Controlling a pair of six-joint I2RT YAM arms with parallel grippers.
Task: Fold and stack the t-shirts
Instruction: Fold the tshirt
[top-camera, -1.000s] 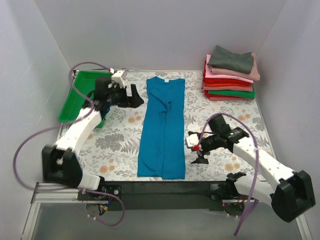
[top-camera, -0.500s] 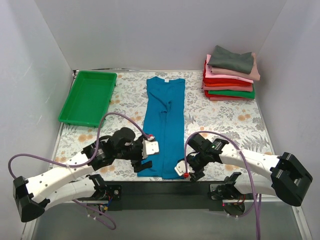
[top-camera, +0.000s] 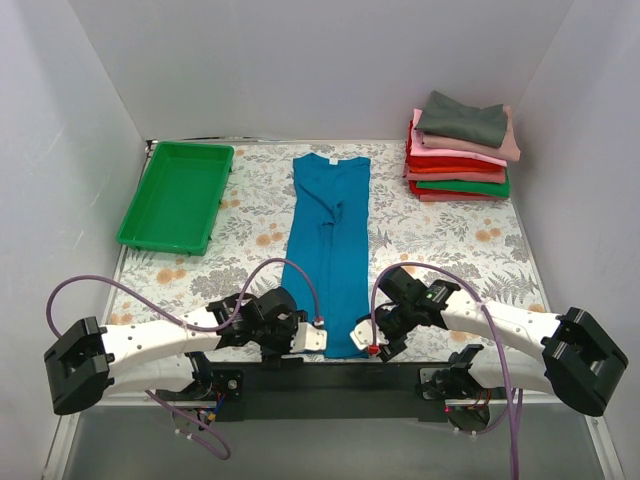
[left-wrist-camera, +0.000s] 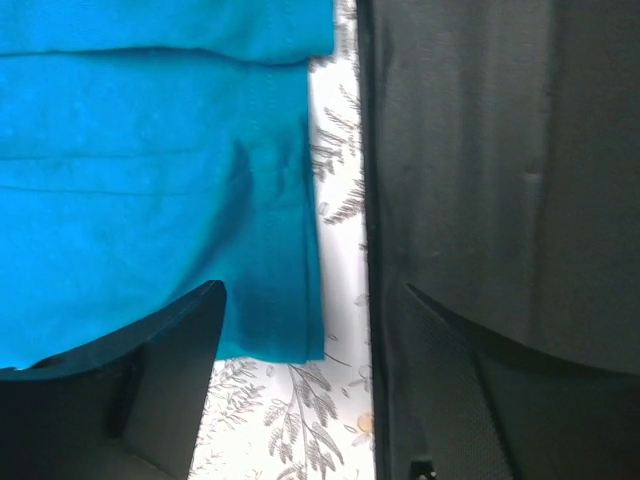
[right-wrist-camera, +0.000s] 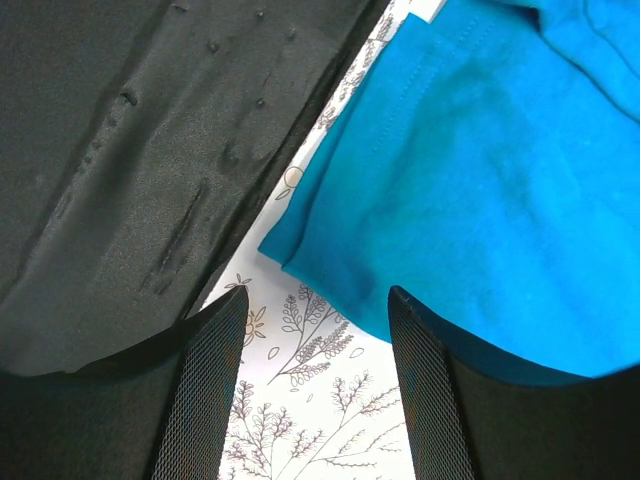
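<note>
Since half a second ago, the left gripper (top-camera: 306, 338) has slid toward the table's (top-camera: 455, 245) near edge, reaching the near-left hem corner of the teal-blue t-shirt (top-camera: 330, 250). The right gripper (top-camera: 373, 346) has hardly shifted from the near-right corner. Both sets of jaws stand wide apart and hold nothing. In the left wrist view the hem corner lies between the fingers (left-wrist-camera: 170, 360), with the black strip (left-wrist-camera: 480, 150) along the table edge running ahead of the other finger. In the right wrist view the opposite hem corner sits just ahead of the gap, flat on the floral cloth. Whether either gripper touches the fabric cannot be told. The shirt stretches away from both grippers. The stack of folded t-shirts (top-camera: 460, 150) lies far beyond the right gripper, and the green tray (top-camera: 175, 195) lies far beyond the left.
</note>
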